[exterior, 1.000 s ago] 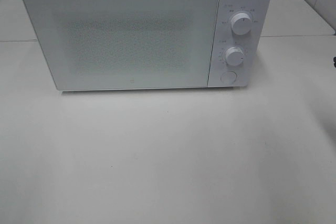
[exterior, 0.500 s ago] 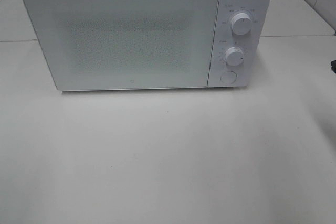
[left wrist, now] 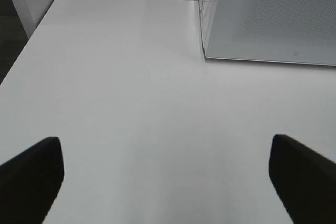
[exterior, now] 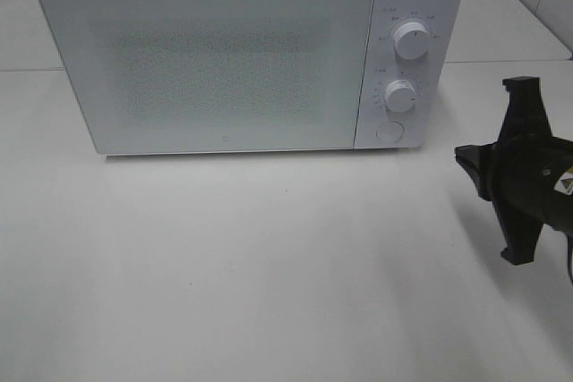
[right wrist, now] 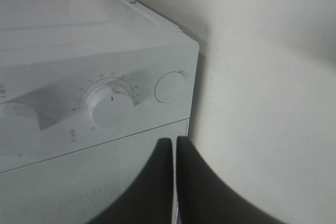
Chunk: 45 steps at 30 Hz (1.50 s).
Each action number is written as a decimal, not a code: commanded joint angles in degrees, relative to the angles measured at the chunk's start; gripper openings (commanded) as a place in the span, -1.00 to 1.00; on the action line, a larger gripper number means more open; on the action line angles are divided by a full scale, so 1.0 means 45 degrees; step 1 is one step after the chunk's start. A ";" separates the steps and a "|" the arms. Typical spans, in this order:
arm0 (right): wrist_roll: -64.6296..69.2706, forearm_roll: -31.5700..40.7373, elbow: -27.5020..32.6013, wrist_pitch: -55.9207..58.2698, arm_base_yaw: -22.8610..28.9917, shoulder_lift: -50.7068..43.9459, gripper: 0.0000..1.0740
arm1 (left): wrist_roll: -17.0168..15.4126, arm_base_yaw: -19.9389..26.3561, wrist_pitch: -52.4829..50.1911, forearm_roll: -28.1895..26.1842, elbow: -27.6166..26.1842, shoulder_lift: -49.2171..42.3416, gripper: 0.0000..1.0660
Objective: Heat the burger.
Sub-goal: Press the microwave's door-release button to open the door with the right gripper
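Jaws pressed together on right gripper point(right wrist: 174, 142), near microwave point(exterior: 215, 60) round button point(right wrist: 170, 86).

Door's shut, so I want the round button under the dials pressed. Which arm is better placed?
Probably right. The right gripper, shut, sits beside the control panel, facing the round button. The left gripper, open, is well away from the microwave.

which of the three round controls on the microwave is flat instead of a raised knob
The bottom one, the round button: it sits flush, below the upper knob and lower knob.
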 commanded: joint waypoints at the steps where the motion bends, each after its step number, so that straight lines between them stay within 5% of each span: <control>1: 0.0000 0.0547 0.0013 -0.0611 0.0331 0.0267 -1.00 | -0.0089 -0.0038 0.0000 0.0013 0.0013 -0.0140 0.83; 6: 0.0000 0.1541 -0.0853 -0.1006 0.1413 0.1617 -1.00 | -0.0089 -0.0038 0.0000 0.0013 0.0013 -0.0140 0.83; 45: -0.0738 0.1757 -0.5322 -0.1006 0.0700 0.5539 -1.00 | -0.0089 -0.0038 0.0000 0.0013 0.0013 -0.0140 0.83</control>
